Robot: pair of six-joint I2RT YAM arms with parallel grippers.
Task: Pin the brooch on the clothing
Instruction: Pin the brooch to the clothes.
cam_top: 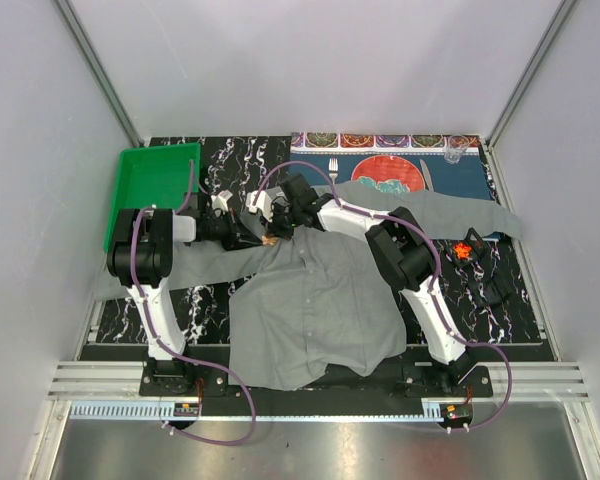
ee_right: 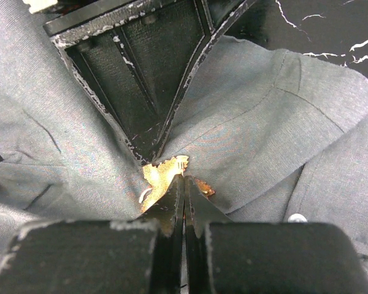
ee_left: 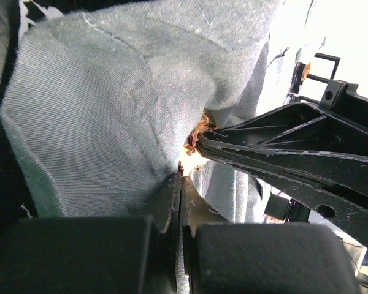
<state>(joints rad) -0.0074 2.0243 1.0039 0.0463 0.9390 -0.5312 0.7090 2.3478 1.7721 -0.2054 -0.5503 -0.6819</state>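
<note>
Across the black marble tabletop's (cam_top: 205, 300) middle lies the grey shirt (cam_top: 310, 310), and at its far end you have the left gripper (ee_left: 181, 180) pinched shut on fabric, the right gripper (ee_right: 184, 180) clamped on the gold brooch (ee_right: 162, 171).

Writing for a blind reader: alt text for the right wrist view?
The right gripper, shut, pinches a gold brooch against the grey shirt. The left gripper points in from the top, nipping the bunched cloth beside the brooch.

Bright, even from overhead; soft shadows on desk (cam_top: 208, 300). Blown-out white top right in left wrist view. Blurred near lens in both wrist views, sharp on clothing (ee_right: 264, 122).
</note>
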